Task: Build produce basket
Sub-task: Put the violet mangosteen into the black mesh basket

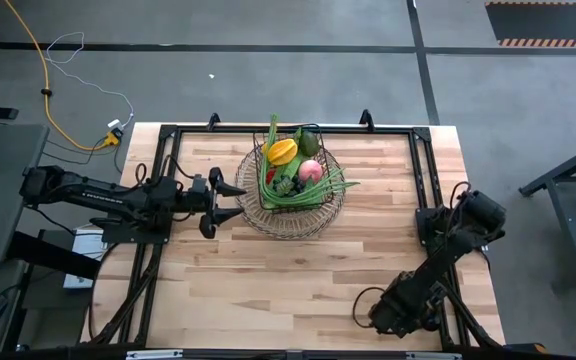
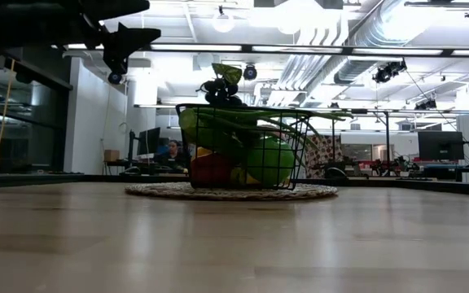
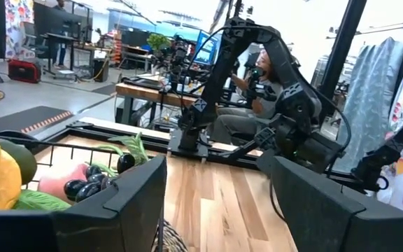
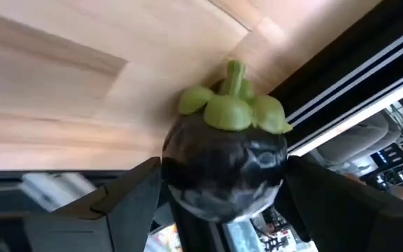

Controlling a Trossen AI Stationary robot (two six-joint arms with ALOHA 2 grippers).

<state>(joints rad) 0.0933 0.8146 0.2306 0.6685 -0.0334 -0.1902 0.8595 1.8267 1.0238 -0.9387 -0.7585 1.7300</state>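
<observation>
Dark wire-mesh basket [image 1: 293,210] sits centre-far on table, already loaded w/ produce [image 1: 298,165]. Right gripper [image 4: 222,203], low at near-right corner, is clamped on a dark round fruit w/ green cap [image 4: 224,157]. Left gripper [image 1: 230,200] hovers beside basket, fingers apart. Step: last fruit in transit, prob. Next: carry to basket, release over the pile.

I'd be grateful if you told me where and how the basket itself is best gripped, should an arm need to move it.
Probably the basket's flaring wire rim, on its left side, where the left gripper hangs open beside it. The rim there is bare wire, thin enough for jaws to straddle, while beans overhang the right side.
</observation>
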